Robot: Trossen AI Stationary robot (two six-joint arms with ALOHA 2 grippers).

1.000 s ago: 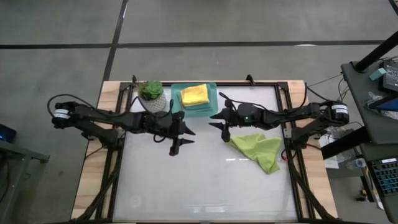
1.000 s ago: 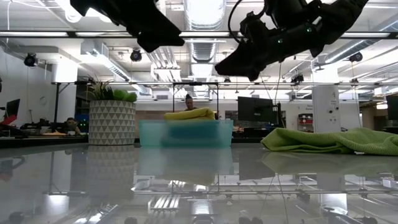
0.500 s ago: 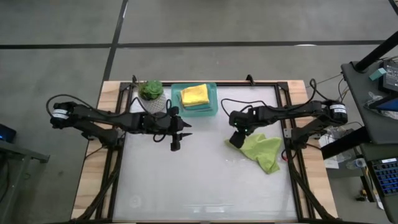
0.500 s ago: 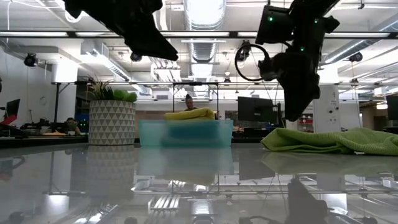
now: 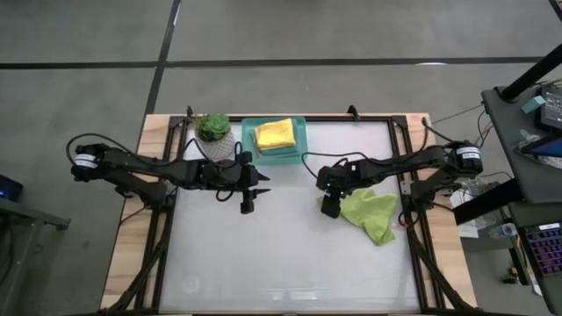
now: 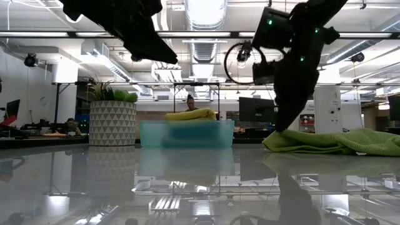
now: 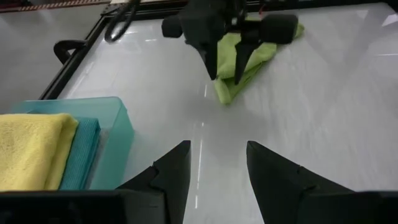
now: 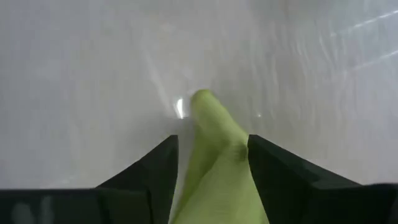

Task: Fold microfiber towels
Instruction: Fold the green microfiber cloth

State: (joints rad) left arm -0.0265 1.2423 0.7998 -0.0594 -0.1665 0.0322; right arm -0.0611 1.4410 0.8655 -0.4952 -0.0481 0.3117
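While your right gripper [image 5: 330, 209] straddles the near corner of the lime green towel [image 5: 371, 213] with fingers parted, seat both tips past the hem before you pinch. Your left gripper [image 5: 248, 203] waits open, empty, mid-table. Folded yellow towel [image 5: 275, 133] tops a teal one in the tray [image 5: 301, 140].

Table [image 5: 263, 254]: tray [image 5: 300, 149], plant [image 5: 213, 129], green towel [image 5: 373, 215]

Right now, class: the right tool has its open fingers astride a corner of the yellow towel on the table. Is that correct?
Not quite. The right tool is astride a corner of the lime green towel on the table, as the right wrist view shows. The yellow towel lies in the teal tray.
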